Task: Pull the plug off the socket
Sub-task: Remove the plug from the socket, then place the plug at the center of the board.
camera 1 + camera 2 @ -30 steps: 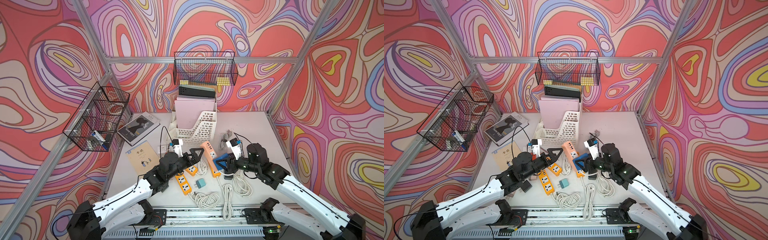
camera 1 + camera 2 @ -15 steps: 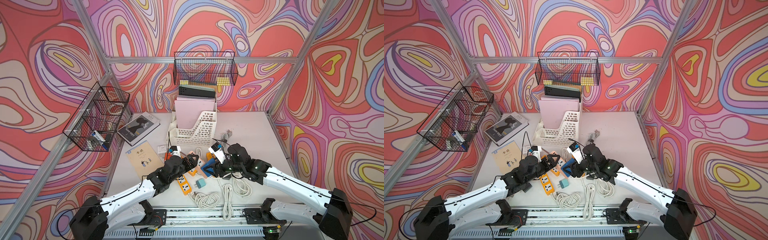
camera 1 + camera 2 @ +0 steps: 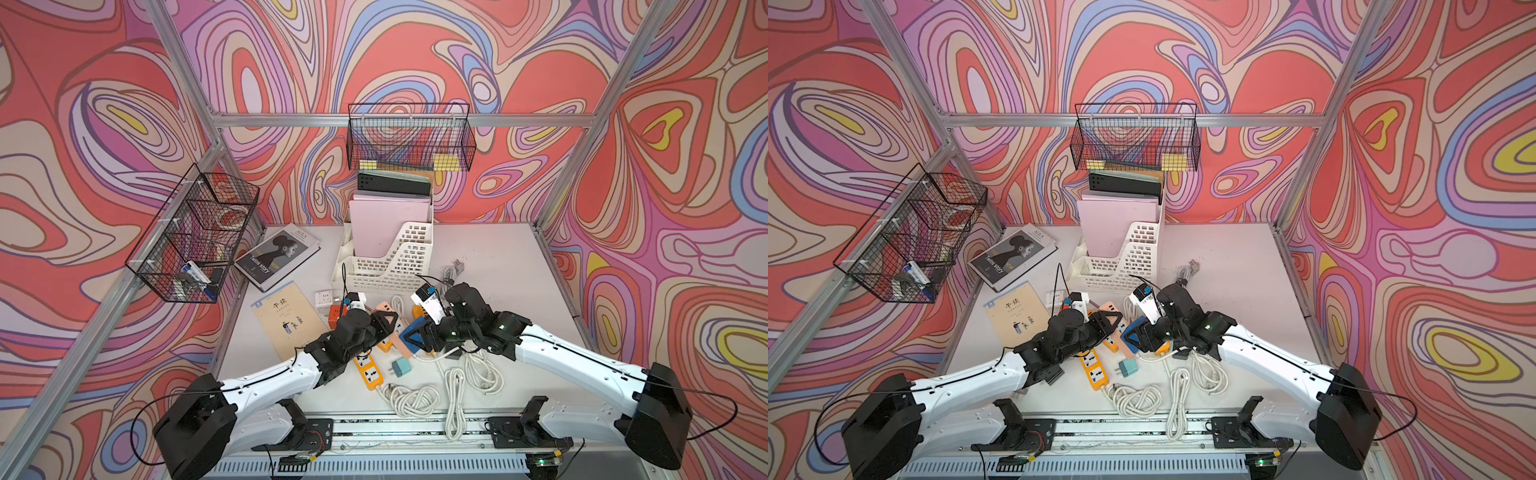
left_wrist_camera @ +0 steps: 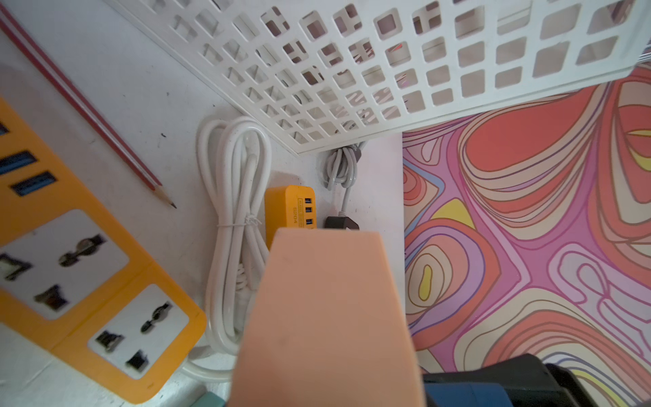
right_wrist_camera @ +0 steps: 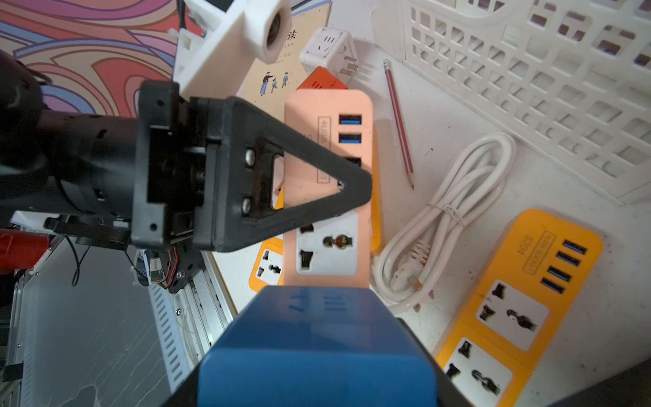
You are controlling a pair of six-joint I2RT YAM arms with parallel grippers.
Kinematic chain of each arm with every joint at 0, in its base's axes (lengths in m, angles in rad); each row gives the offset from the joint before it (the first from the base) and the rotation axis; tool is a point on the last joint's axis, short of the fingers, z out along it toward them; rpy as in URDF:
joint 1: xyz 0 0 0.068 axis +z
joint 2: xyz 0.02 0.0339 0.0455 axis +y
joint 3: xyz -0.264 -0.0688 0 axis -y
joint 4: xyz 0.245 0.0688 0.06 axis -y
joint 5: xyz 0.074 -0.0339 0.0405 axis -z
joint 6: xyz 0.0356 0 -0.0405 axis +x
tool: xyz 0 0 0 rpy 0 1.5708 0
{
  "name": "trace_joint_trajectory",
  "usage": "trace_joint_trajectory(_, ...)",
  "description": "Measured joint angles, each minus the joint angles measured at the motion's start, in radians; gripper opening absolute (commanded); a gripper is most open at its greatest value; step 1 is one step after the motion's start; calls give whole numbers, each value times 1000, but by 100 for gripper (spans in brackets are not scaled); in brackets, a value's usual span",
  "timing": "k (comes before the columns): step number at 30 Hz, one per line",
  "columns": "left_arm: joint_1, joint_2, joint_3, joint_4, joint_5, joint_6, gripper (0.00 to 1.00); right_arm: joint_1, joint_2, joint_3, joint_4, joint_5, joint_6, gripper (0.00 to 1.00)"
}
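The socket is a peach power strip (image 5: 327, 141) with blue USB ports, seen in both top views (image 3: 384, 309) (image 3: 1112, 308). My left gripper (image 3: 388, 328) (image 5: 352, 186) is shut across its middle, one black triangular finger over its face. The plug is a blue block (image 5: 317, 345) (image 3: 409, 332) at the strip's near end, and my right gripper (image 3: 419, 337) (image 3: 1141, 332) is shut on it. The plug meets the strip's face; its pins are hidden. In the left wrist view the strip (image 4: 327, 317) fills the centre.
Yellow power strips (image 3: 368, 372) (image 5: 521, 310), coiled white cords (image 3: 409, 400) (image 5: 454, 215), a teal adapter (image 3: 401, 368) and a pencil (image 5: 398, 123) lie close around. A white file rack (image 3: 395, 257) stands just behind. A booklet (image 3: 286, 320) lies to the left.
My left gripper's jaws, wide apart a second ago, have shut on the peach strip. My right arm has moved leftward with the blue plug, bringing both grippers close together.
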Motion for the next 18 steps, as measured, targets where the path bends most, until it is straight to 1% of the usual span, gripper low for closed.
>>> trace_joint_trajectory(4, 1, -18, 32, -118, -43, 46, 0, -19, 18, 68, -15, -13, 26, 29)
trace_joint_trajectory(6, 2, -45, 22, -166, -68, 47, 0, -66, 15, 89, -14, -44, 47, 29)
trace_joint_trajectory(10, 11, -126, -69, -154, -86, 51, 0, -187, -13, 85, -7, -89, 98, 30)
trace_joint_trajectory(13, 15, -183, -128, -110, -84, 76, 0, -279, -59, 37, 42, -128, 172, 30)
trace_joint_trajectory(16, 15, -223, -135, -67, -78, 107, 0, -368, -103, -68, 149, -183, 309, 30)
trace_joint_trajectory(18, 15, -241, -135, -32, -70, 121, 0, -413, -101, -139, 233, -212, 416, 31)
